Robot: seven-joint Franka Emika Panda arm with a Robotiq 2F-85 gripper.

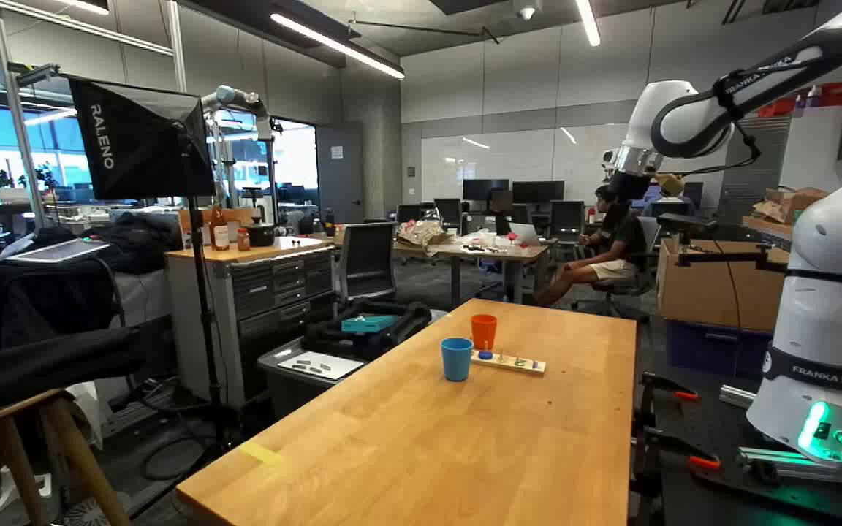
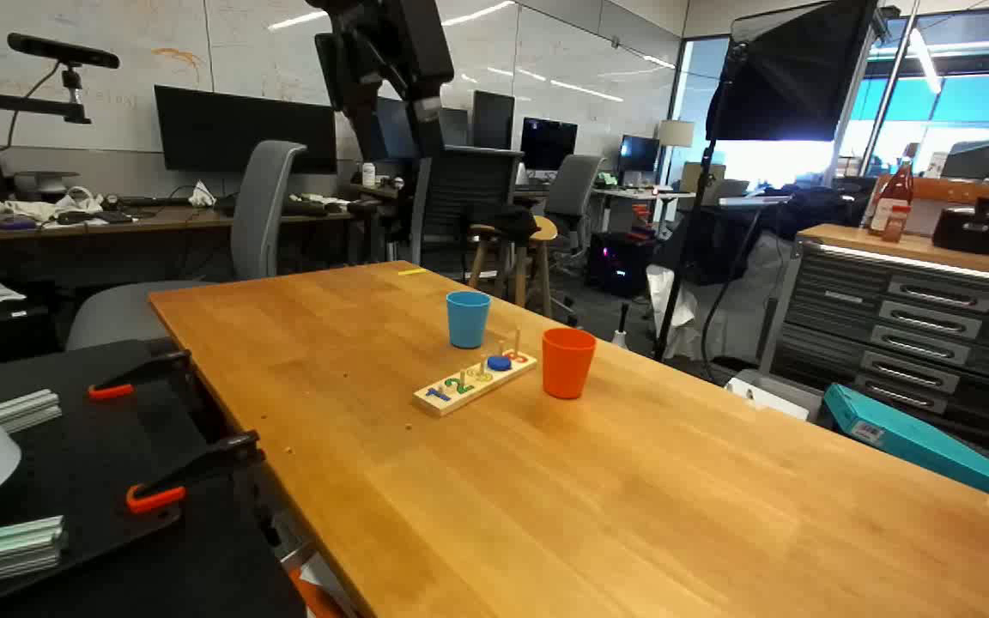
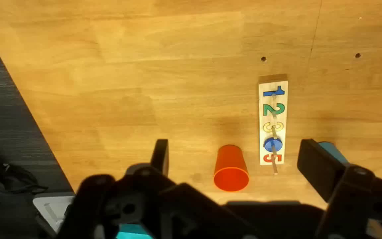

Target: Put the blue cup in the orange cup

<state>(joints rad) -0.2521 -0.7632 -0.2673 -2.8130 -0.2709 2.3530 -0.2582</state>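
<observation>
Arm: white, rounded shells with dark grey trim
Base band: black, "FRANKA EMIKA" in pale capitals
Base light: glowing green strip
Wrist collar: silvery metal
Cable: thin, black, in a loose loop
Jaws: black, blocky, angular, flat-faced

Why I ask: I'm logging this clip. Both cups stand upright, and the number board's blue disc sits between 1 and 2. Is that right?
Not quite: the wrist view shows the blue disc on the number board between the yellow 3 and red 5. The blue cup and orange cup do stand upright.
</observation>
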